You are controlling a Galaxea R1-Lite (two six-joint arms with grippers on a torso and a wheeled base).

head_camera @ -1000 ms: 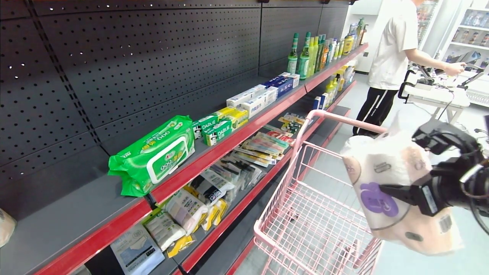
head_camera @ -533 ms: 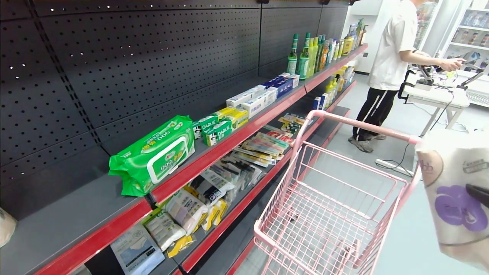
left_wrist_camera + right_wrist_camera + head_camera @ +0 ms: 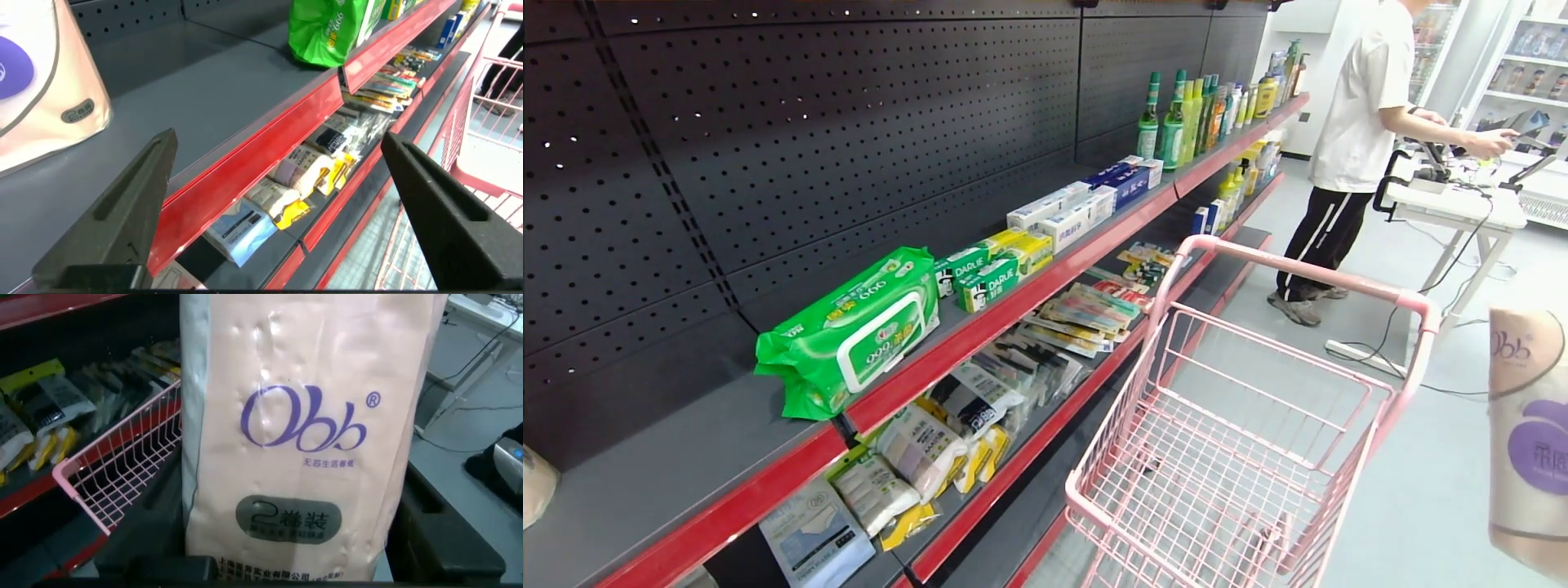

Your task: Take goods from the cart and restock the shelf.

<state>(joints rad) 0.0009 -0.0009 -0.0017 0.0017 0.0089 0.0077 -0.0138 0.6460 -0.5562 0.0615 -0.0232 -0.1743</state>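
The right fingers [image 3: 445,535] grasp the paper pack [image 3: 302,433], left fingers [image 3: 122,212] spread; best carry it clear of the cart [image 3: 1298,269] to the shelf [image 3: 670,461].

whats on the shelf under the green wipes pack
Flat packaged goods lie on the lower shelf under the green wipes pack: white, yellow and dark packets. The top shelf's red edge covers only part of the lower shelf.

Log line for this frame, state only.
phase: carry | right gripper: shut on tissue pack, right of cart | left gripper: open, by upper shelf | placed: not yet
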